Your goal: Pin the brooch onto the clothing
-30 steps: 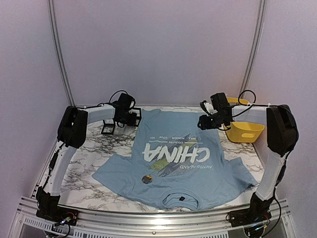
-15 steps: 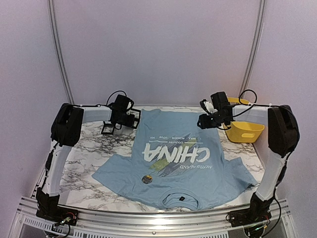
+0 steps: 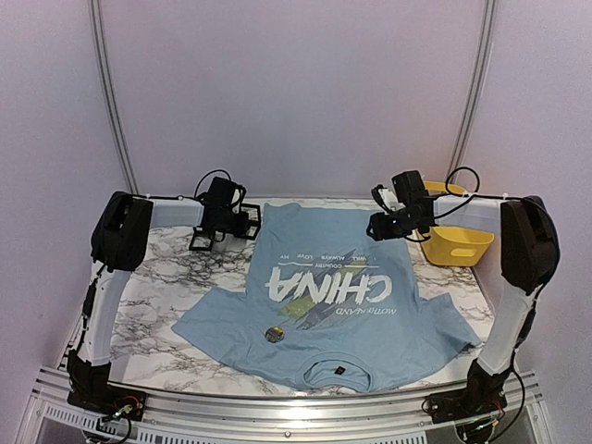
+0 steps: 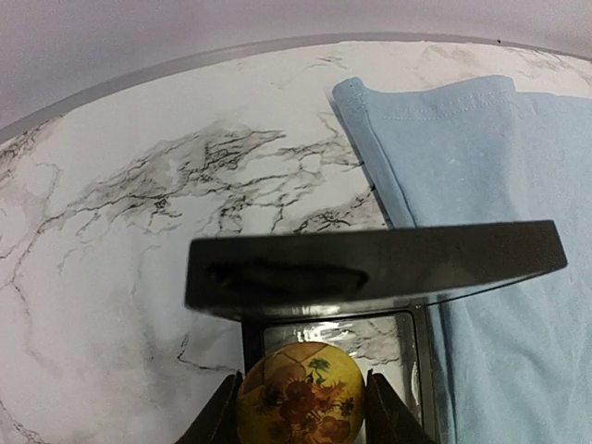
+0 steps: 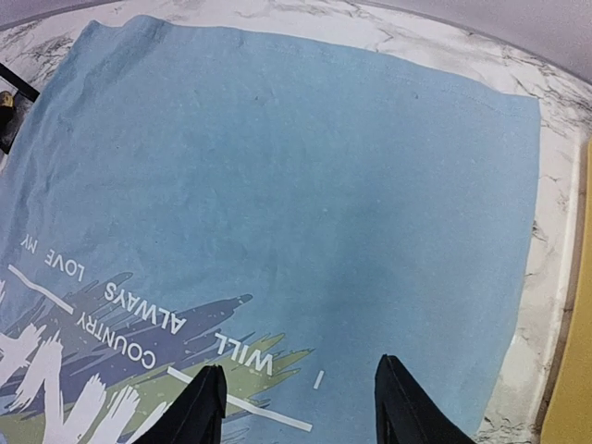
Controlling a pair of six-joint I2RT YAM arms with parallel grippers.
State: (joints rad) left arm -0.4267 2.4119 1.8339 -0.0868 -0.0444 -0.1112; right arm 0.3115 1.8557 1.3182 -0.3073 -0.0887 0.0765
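Care is needed: the sunflower brooch (image 4: 301,396), clenched in the left fingers (image 4: 389,418) above a black case (image 4: 370,264) at ten o'clock, should be carried level toward three o'clock onto the T-shirt (image 3: 370,326) spread across the tabletop (image 3: 176,268), its cloth beneath the parted, empty right fingers (image 5: 198,409).

High overview, close wrist views share T-shirt (image 3: 326,298).
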